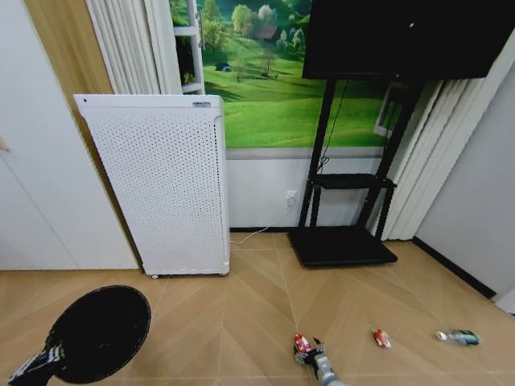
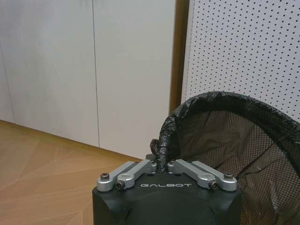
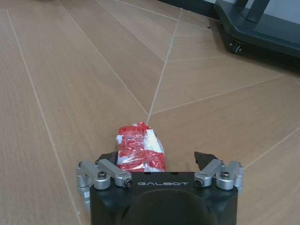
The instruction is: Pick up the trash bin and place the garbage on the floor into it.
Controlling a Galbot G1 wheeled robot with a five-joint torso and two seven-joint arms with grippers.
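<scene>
Jaws of the left gripper [image 2: 161, 165] are pinched shut on the rolled rim of the trash bin [image 2: 243, 140], black mesh lined with a dark bag; wrist view shows both linkages drawn in tight against the rim. Head view: left gripper [image 1: 50, 354] low at the robot's left, bin [image 1: 105, 330] held tipped so its round mouth faces the camera.

Right gripper [image 3: 159, 161] jaws spread wide, one finger either side of a red-and-white wrapper [image 3: 139, 151] lying flat on the floor [image 3: 84, 84]. Cannot tell whether the fingertips touch the wrapper. Head view puts this gripper [image 1: 315, 356] at bottom centre, right up against the same wrapper [image 1: 302, 344].

Further to the robot's right on the parquet: second red-and-white piece [image 1: 381, 338], then a small clear bottle with green label [image 1: 459, 337] on its side, the two well apart from each other.

Behind: white perforated panel heater [image 1: 161, 185] against the wall, black TV stand [image 1: 344, 241] with screen above, a green landscape mural [image 1: 265, 72] between them.
</scene>
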